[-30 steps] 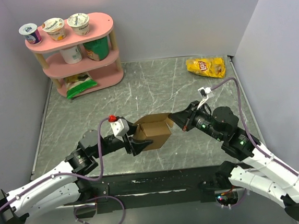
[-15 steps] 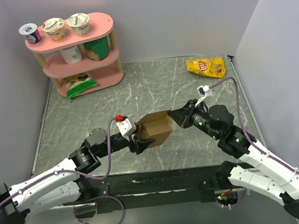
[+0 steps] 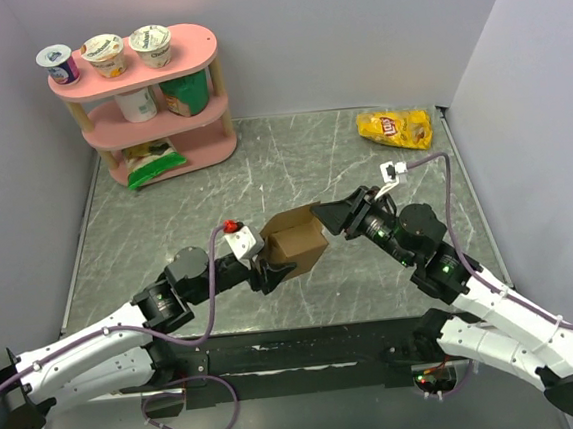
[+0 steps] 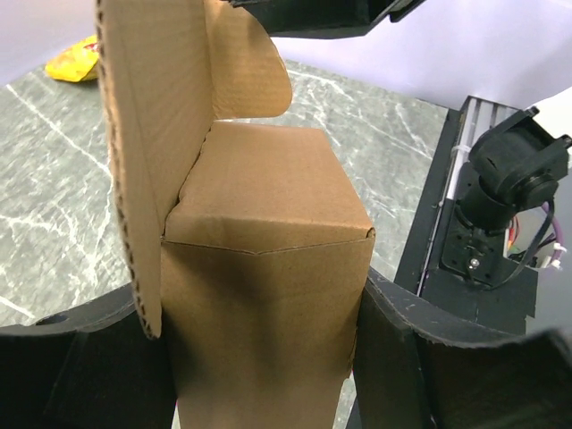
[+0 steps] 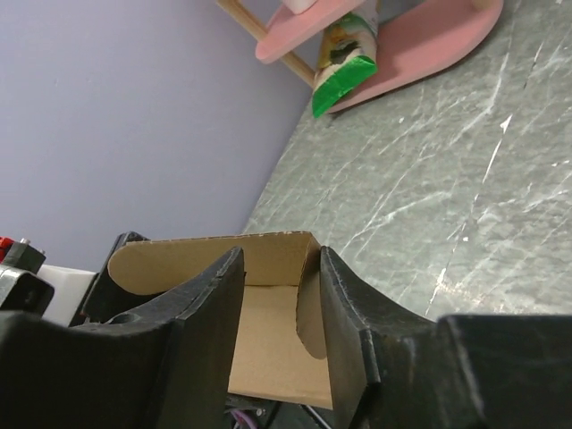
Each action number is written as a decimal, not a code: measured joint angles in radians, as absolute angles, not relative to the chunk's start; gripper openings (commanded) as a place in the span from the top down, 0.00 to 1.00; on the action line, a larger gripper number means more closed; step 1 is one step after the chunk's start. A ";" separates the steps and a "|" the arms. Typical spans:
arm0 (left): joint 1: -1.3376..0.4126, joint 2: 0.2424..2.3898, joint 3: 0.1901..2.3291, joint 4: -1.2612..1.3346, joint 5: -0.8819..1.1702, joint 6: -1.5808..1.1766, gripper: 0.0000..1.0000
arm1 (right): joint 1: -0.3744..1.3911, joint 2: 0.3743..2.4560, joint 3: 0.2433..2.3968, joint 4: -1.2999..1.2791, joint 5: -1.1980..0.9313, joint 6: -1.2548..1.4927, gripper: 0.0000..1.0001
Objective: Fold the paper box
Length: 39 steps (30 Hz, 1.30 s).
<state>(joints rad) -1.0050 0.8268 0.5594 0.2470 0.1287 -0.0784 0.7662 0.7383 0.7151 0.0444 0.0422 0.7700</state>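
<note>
Item: paper box [image 3: 298,249], plain brown cardboard, small and squarish.
Box location: near the middle of the table [image 3: 292,164], slightly toward 6 o'clock, between the two tools.
Box condition: the body is formed. One large flap stands open along one edge, with a rounded tab at its end. The box sits tilted in the top view. It does not touch the table.
Left tool [image 3: 268,269]: at the box's 8 o'clock, clenched on the paper box. In the left wrist view one finger [image 4: 402,357] presses each side wall and the box body fills the gap between them.
Right tool [image 3: 329,216]: at the box's 2 o'clock, released, jaws apart and nothing clamped. It sits just beside the open end of the box. In the right wrist view the open flap and its tab show through the gap between the fingers [image 5: 206,313].
Table: grey marbled surface with white streaks.
Shelf [image 3: 196,44]: pink, three tiers, at the 10 o'clock corner, well apart from the box.
Shelf contents: cups [image 3: 104,52] on the top tier, a green packet [image 3: 152,166] on the bottom tier.
Chip bag [image 3: 394,128]: yellow, lying flat at 1 o'clock, well apart from the box.
</note>
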 measured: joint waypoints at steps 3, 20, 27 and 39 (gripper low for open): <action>-1.010 0.831 0.566 0.238 0.115 -0.079 0.49 | 0.770 0.747 0.712 0.059 0.051 0.780 0.52; -1.033 0.831 0.567 0.145 0.057 -0.064 0.47 | 0.862 0.740 0.686 0.114 0.165 0.801 0.16; -1.036 0.826 0.594 0.103 0.029 0.033 0.47 | 0.902 0.560 0.719 -0.020 0.229 0.746 0.12; -1.066 0.883 0.612 0.035 -0.025 0.142 0.48 | 0.968 0.867 0.723 0.132 0.032 0.897 0.16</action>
